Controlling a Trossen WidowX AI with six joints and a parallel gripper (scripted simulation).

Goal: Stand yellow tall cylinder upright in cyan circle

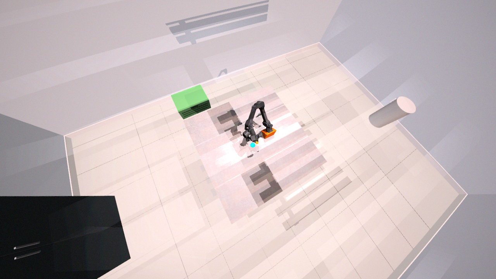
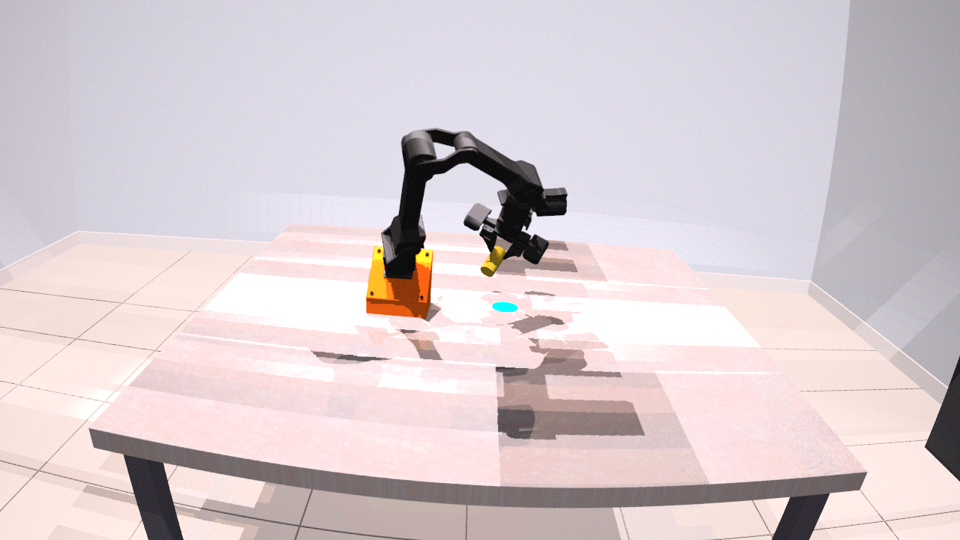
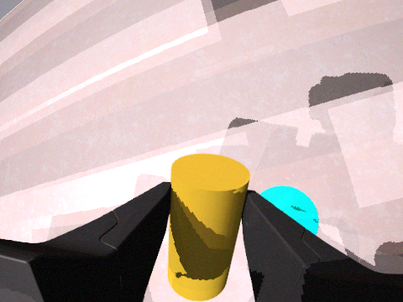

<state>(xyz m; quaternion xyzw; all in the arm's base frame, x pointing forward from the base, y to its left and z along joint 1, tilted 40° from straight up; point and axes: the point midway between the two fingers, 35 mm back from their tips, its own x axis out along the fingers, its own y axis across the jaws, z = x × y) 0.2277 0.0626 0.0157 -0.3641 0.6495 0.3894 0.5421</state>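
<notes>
One black robot arm (image 2: 463,167) on one orange base (image 2: 398,289) stands on one pale wooden table (image 2: 281,416), its one gripper (image 2: 505,250) clamping one yellow cylinder (image 2: 493,260) above one cyan circle (image 2: 504,307). Beyond the table: one green crate (image 1: 190,101), one black cabinet (image 1: 59,235), one pale cylinder (image 1: 391,111).
</notes>
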